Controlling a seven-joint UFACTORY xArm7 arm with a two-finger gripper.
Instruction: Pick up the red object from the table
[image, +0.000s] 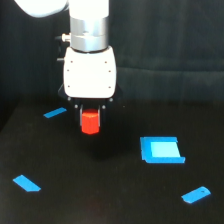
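The red object (90, 123) hangs clear above the table (100, 200), pinched between the dark fingers of the gripper (90, 116), which is closed around it. Blue pieces lie scattered on the black surface: a square one (161, 150) toward the exterior view's right, thin slivers (55, 113) elsewhere.

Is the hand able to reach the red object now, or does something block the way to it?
Probably yes: the red object already sits between the fingers of the hand, seemingly held. The blue pieces lie apart from it on the table.
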